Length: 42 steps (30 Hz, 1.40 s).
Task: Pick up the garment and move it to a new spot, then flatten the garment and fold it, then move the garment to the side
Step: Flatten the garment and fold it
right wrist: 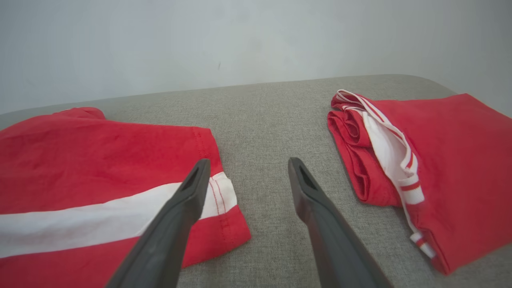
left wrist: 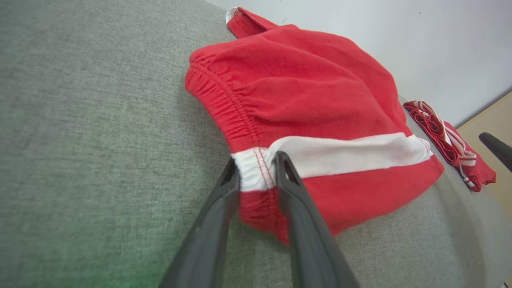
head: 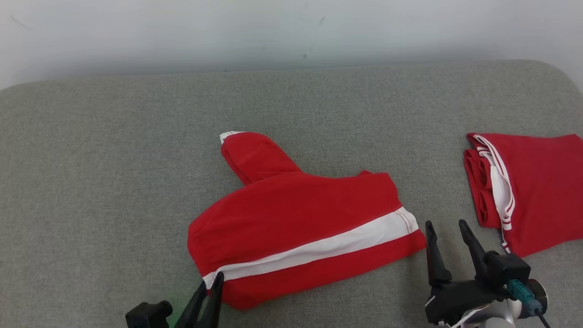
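L gripper (left wrist: pixel 256 166) pinching the garment (head: pixel 296 214) at the waistband (left wrist: pixel 218 96), on the white stripe (left wrist: pixel 340 154) — a corner hold for lifting, I reckon. Garment lies mid-cushion (head: pixel 114 159). R gripper (head: pixel 448 228) spread wide, just beside the leg hem (right wrist: pixel 234 216) — prob. for the other end.

the left gripper (head: pixel 212 279) is a pair of long, matte, dark grey fingers that taper to blunt tips, each with a narrow slot sunk into its face just below the tip, and behind them sits a small black block housing (head: pixel 148 314) with a rounded, glossy corner. the right gripper (head: pixel 446 225) has the same slim slotted fingers, joined to an angular black body (head: pixel 460 298) with a boxy black module (head: pixel 505 268) on its outer side. from that module comes a teal plug (head: pixel 519 291) with a thin black cable (head: pixel 542 317) - beside it a silvery round wrist collar (head: pixel 540 291) and a pale, glossy forearm shell (head: pixel 494 319).
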Available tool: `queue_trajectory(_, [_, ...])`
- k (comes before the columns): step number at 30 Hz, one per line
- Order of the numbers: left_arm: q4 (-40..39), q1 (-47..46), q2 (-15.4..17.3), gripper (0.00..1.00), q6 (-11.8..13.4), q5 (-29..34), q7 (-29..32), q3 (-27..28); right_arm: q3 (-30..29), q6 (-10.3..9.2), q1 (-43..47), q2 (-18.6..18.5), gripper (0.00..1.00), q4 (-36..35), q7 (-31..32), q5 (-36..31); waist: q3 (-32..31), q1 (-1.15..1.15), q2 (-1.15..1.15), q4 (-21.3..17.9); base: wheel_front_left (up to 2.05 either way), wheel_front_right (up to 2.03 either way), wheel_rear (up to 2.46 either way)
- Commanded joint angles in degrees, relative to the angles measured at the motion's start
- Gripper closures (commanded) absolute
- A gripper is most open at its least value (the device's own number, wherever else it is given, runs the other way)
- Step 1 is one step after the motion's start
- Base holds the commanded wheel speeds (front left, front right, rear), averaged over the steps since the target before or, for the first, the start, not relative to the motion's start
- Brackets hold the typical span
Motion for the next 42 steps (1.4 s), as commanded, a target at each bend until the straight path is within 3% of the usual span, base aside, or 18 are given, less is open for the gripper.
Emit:
queue_trajectory(1, [0.02, 0.04, 0.13, 1.0, 0.0, -0.19, -0.2, -0.32, 0.07, -0.06, -0.64, -0.15, 0.0, 0.25, -0.03, 0.35, -0.03, -0.01, -0.01, 0.23, 0.0, 0.0, 0.0])
queue_trajectory(5, [0.61, -0.17, 0.15, 1.0, -0.02, 0.03, -0.2, -1.86, 1.53, -0.06, -1.96, -0.82, 0.0, 1.65, -0.04, 1.74, 0.01, -0.01, -0.01, 0.85, 0.0, 0.0, 0.0])
queue_trajectory(14, [0.06, -0.67, 0.1, 1.0, -0.05, 5.12, -0.2, 6.08, 7.59, -0.06, -5.49, -2.52, 0.0, 10.28, -0.03, 7.44, 0.47, -0.01, -0.01, 3.28, 0.0, 0.0, 0.0])
queue_trajectory(25, [0.32, -1.0, 0.12, 1.0, -0.06, 6.47, -0.2, 7.34, 15.84, -0.06, -7.6, -3.76, 0.02, 15.25, -0.03, 14.02, 0.93, -0.01, -0.01, 4.24, 0.0, 0.0, 0.0])
queue_trajectory(27, [0.31, -1.01, 0.11, 1.0, -0.06, 6.33, -0.2, 7.21, 17.13, -0.06, -7.74, -4.1, 0.07, 15.76, -0.03, 14.85, 0.93, -0.01, -0.01, 4.21, 0.0, 0.0, 0.0])
queue_trajectory(30, [0.35, -1.32, 0.11, 1.0, -0.06, 6.23, -0.2, 6.87, 19.53, -0.06, -8.63, -4.83, 0.23, 16.58, -0.02, 16.58, 1.01, -0.01, -0.01, 4.28, 0.0, 0.0, 0.0])
queue_trajectory(32, [0.37, -1.32, 0.11, 1.0, -0.06, 6.24, -0.2, 6.79, 20.45, -0.06, -8.94, -5.03, 0.4, 17.07, -0.02, 17.39, 1.04, -0.01, -0.01, 4.38, 0.0, 0.0, 0.0])
queue_trajectory(33, [0.38, -1.27, 0.11, 1.0, -0.06, 6.27, -0.2, 6.73, 20.81, -0.06, -9.13, -5.16, 0.53, 17.2, -0.02, 17.57, 1.05, -0.01, -0.01, 4.44, 0.0, 0.0, 0.0])
queue_trajectory(34, [0.42, -1.27, 0.11, 1.0, -0.06, 6.27, -0.2, 6.65, 21.01, -0.06, -9.37, -5.29, 0.56, 17.37, -0.02, 17.81, 1.04, -0.01, -0.01, 4.5, 0.0, 0.0, 0.0])
queue_trajectory(35, [0.5, -1.37, 0.11, 1.0, -0.06, 6.3, -0.2, 6.58, 21.23, -0.06, -9.68, -5.41, 0.67, 17.44, -0.02, 17.93, 1.03, -0.01, -0.01, 4.58, 0.0, 0.0, 0.0])
queue_trajectory(37, [0.64, -1.54, 0.11, 1.0, -0.06, 6.3, -0.2, 6.46, 21.59, -0.06, -10.06, -5.46, 1.0, 17.59, -0.03, 18.19, 0.89, -0.01, -0.01, 4.75, 0.0, 0.0, 0.0])
queue_trajectory(42, [0.7, -1.66, 0.11, 1.0, -0.06, 6.35, -0.2, 6.43, 20.74, -0.06, -10.56, -5.72, 1.0, 15.85, -0.04, 18.8, -0.08, -0.01, -0.01, 4.92, 0.0, 0.0, 0.0])
